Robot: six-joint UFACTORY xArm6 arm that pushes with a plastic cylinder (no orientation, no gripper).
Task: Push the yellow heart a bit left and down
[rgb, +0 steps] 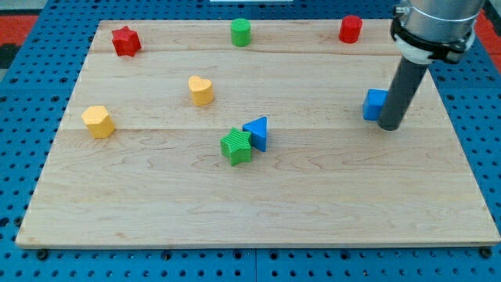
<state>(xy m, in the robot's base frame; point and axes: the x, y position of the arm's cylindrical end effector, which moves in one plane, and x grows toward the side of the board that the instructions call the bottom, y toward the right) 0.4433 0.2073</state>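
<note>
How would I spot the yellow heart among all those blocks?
Start at the pale wooden board and look in its upper-left part, below and right of the red star block. The yellow heart block sits there alone; the other yellow block, further left, is six-sided, not notched.

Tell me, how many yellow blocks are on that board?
2. The yellow heart sits left of the board's middle, toward the view's top. The other yellow block is near the left edge. None seems hidden, and my tip is far right.

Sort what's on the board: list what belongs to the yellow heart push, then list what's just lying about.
Job: yellow heart; my tip, far to the view's right, beside the blue cube.

Lying about: red star, green cylinder, red cylinder, yellow hexagon, green block, blue triangle.
</note>
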